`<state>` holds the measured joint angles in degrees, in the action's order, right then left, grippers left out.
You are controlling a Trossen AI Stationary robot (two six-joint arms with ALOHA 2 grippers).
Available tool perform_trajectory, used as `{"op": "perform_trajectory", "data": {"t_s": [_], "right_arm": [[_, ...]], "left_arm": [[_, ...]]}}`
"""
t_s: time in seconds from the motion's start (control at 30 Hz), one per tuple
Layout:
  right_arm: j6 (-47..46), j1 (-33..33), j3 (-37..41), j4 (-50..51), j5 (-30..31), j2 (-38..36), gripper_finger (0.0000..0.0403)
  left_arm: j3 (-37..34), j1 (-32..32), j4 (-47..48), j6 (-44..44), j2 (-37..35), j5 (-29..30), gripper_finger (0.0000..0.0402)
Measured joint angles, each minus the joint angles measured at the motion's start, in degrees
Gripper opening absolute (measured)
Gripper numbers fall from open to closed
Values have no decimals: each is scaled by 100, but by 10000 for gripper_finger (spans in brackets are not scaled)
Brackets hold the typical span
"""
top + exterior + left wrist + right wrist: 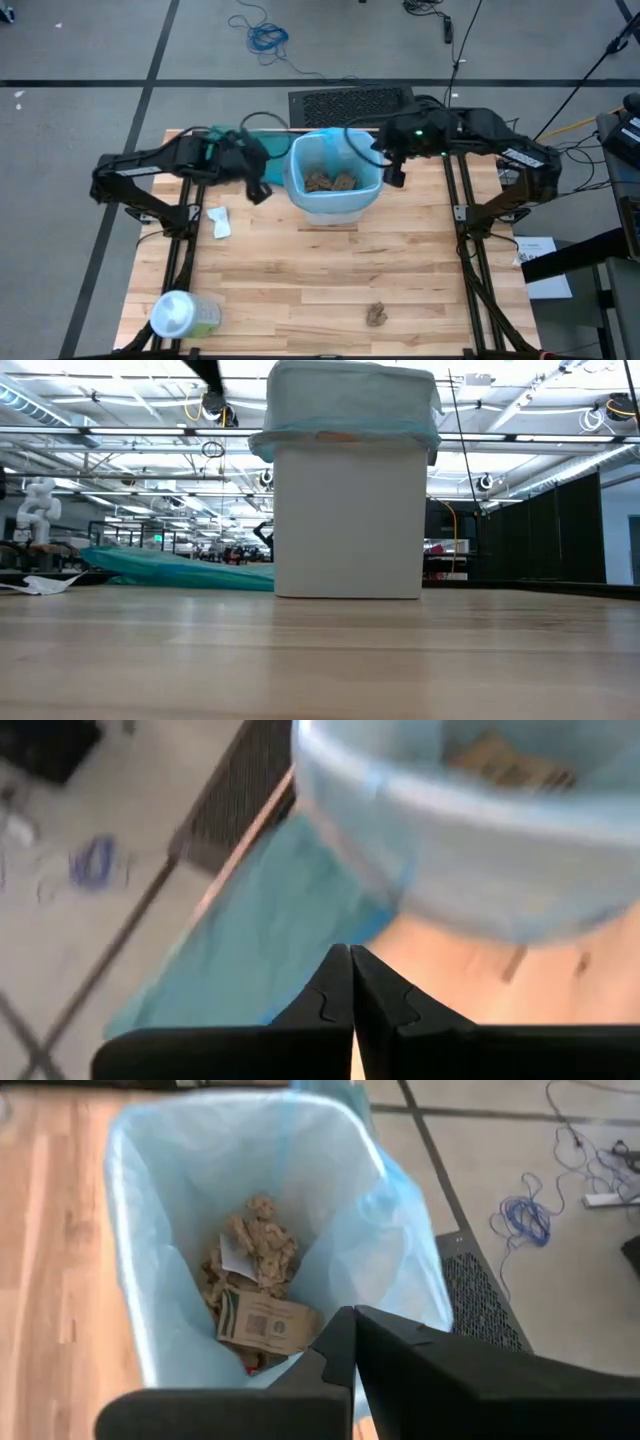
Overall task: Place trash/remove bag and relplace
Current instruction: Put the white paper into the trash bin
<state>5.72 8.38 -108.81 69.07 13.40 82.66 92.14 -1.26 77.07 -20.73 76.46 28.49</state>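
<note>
**Lined bin at the far edge, both grippers closed beside it**

The white bin [334, 190] stands at the far middle of the table [330, 280], lined with the pale blue bag [150, 1230], whose rim is folded over the bin's top. Crumpled brown paper wads [255, 1245] and a brown printed card piece lie at the bottom of the liner; anything beneath them is hidden.

The left gripper [260, 190] hangs just left of the bin, fingers [335, 995] pressed together with nothing between them. Its wrist view is blurred, so the bin's rim and contents there are hard to make out. The right gripper [395, 172] sits at the bin's right rim, jaws closed and empty; whether it touches the liner cannot be told.

A teal-green bag [180, 570] lies flat on the table's far left, partly covered by the left arm from above. A white crumpled scrap [219, 223] lies left of the bin, nearer the front. One brown wad [377, 315] lies alone near the front edge, right of middle. A pale-green container [183, 316] with a white lid lies at the near left corner. In the low view the bin blocks whatever is behind it, and the arms are almost wholly out of frame.
</note>
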Motion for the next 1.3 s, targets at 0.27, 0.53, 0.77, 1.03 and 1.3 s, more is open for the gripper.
{"op": "perform_trajectory", "data": {"t_s": [0.27, 0.53, 0.77, 1.03, 1.3], "right_arm": [[-62, -288, 0, -31, -3, -649, 0], [-405, -587, -2, -32, 7, -940, 0], [-442, -838, -2, -76, 3, -905, 0], [-461, -855, -2, -28, 5, -740, 0], [-446, -855, -2, 32, 3, -636, 0]], "left_arm": [[-668, 580, 1283, -2232, -47, 240, 1], [-2158, 713, 1291, -1696, -50, -485, 0], [-2738, 708, 984, -61, 43, -1144, 0], [-3243, 466, 590, 1406, 755, -1784, 53], [-3711, 178, 463, 2662, 1941, -1620, 101]]}}
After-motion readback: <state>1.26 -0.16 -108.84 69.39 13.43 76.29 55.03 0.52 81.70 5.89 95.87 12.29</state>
